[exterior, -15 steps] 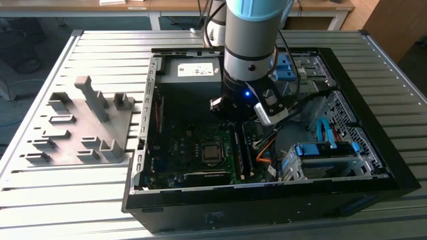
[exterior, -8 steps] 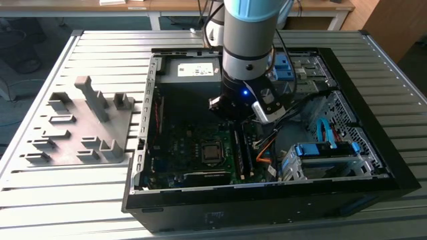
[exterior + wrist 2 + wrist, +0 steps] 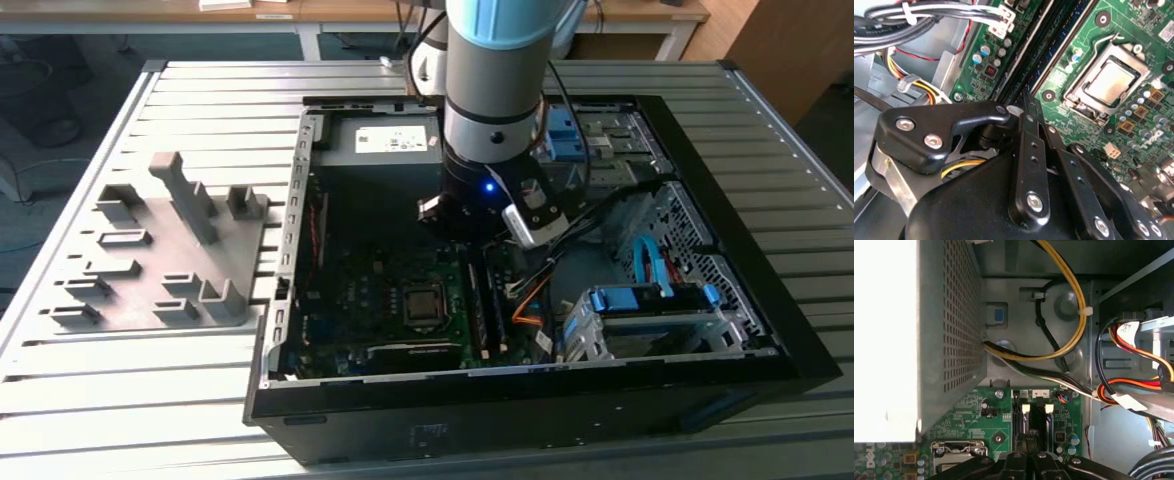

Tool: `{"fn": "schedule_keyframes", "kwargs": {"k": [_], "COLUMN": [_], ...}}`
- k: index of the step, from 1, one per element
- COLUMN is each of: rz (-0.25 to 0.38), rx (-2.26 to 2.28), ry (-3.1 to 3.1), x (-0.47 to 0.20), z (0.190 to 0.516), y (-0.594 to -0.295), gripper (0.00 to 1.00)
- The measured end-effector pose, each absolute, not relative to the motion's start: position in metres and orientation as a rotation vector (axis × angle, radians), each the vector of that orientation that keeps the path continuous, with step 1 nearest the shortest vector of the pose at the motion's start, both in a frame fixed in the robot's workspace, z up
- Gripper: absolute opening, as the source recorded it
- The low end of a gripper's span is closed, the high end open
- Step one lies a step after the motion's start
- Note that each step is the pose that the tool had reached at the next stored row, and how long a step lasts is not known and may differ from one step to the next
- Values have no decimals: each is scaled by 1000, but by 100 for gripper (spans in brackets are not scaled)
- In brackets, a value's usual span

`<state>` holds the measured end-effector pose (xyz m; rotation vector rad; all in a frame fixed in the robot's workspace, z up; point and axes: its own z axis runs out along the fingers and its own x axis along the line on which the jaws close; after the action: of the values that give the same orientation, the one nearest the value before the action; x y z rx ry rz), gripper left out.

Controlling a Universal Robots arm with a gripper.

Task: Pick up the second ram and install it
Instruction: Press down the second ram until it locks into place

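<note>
Second ram [image 3: 483, 305]: long dark stick, upright among the motherboard's [image 3: 387, 300] memory slots inside the open black computer case [image 3: 747, 300] on the ribbed metal surface [image 3: 134, 380], just below the pincer [image 3: 467, 235] in the exterior view. Grey slotted holder [image 3: 160, 250] at that view's left.

Second wrist view: pincer [image 3: 1026, 102] fingers [image 3: 1029, 150] nearly together (whether they grip anything, cannot tell); silver square processor [image 3: 1111, 82] on green board.

First wrist view: perforated grey metal box [image 3: 949, 325]; yellow cables [image 3: 1074, 300].

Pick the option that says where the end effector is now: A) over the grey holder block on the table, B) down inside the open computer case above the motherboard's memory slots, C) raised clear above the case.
B: the end effector sits low in the case, fingers pointing at the memory slots.
</note>
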<state>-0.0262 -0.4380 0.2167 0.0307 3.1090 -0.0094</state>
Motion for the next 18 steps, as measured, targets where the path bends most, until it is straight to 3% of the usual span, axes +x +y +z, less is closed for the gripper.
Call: {"fn": "schedule_keyframes", "kwargs": {"k": [10,18], "rz": [-8,-21], "rx": [28,27], "ry": [3108,3108], "x": [-26,-26], "z": [226,226], "y": [-440,-463], "gripper": [10,10]}}
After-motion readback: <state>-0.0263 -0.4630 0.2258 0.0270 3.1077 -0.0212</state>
